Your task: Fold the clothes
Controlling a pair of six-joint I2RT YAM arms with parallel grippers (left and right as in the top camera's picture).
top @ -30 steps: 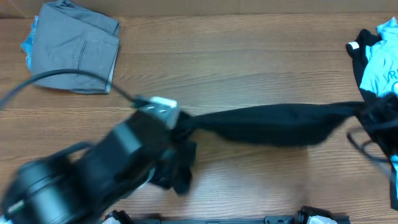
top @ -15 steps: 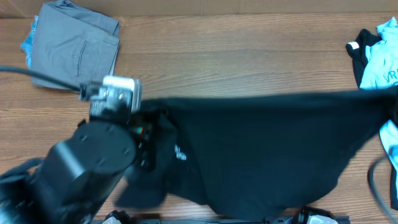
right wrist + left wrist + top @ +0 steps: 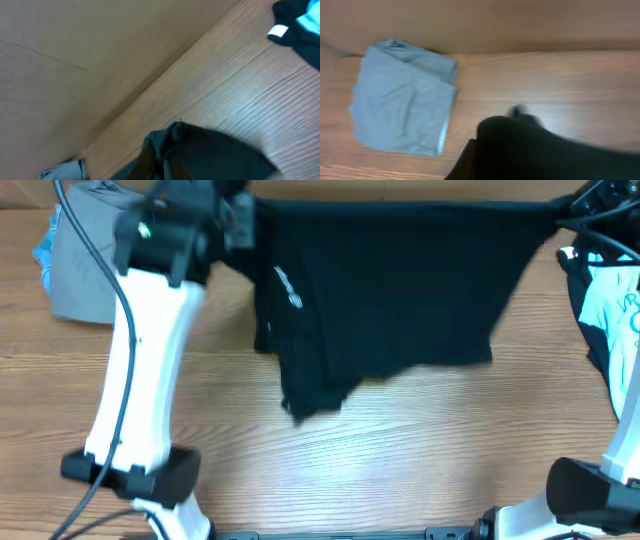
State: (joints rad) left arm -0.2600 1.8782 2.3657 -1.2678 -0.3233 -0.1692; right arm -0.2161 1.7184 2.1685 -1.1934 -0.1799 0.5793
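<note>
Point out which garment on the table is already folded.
The grey fabric garment at far left: a neat flat rectangle. The black T-shirt is stretched out, and the light-blue garment at right lies crumpled.

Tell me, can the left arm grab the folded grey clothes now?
Probably not yet. The folded grey clothes lie well below the left gripper, nothing between, but it is shut on the black T-shirt.

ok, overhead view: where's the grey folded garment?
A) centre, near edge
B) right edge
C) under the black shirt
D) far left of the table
D: the grey folded garment lies at the far left, to the left of the spread black T-shirt.
</note>
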